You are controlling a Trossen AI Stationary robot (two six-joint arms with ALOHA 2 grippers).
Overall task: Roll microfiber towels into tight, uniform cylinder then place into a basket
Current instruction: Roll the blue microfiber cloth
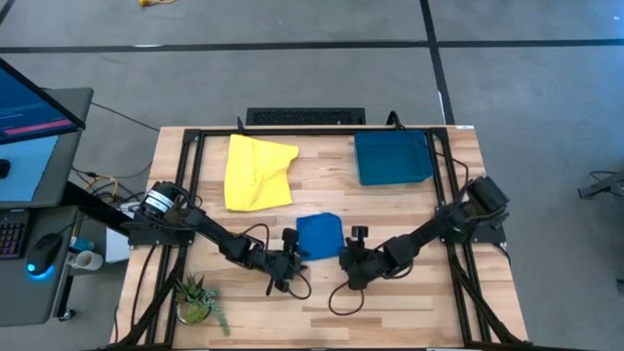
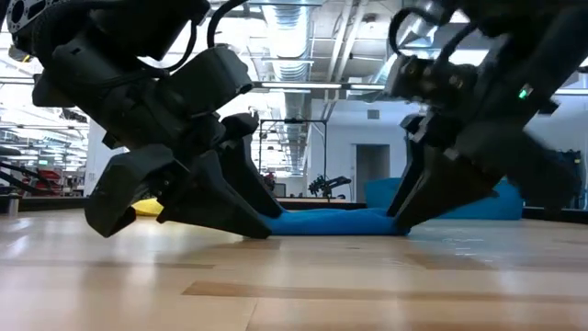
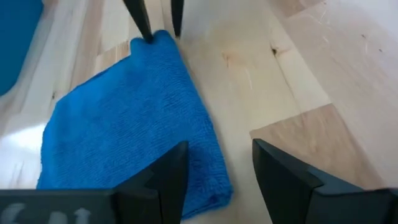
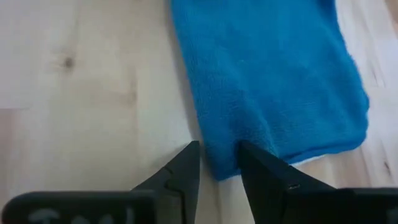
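Observation:
The blue towel lies folded flat on the table near the middle; it also shows in the low view. My left gripper is open at its near left corner, one finger over the cloth and one over bare wood. My right gripper is partly open at its near right corner. Both reach down to the table top, as the low view shows. The yellow towel lies crumpled at the far left. The teal basket stands at the far right. My left gripper's one finger stands over the towel's near left corner; I cannot tell whether it touches the cloth. My right gripper is at the towel's near right corner with its two fingers apart, slanting down from the near right. One finger is beside the towel's side edge, the other on top of the cloth. The towel lies flat on the table.
A small potted plant stands at the near left corner. A dark frame sits at the table's far edge. Bare wood lies between the towel and the table's near edge.

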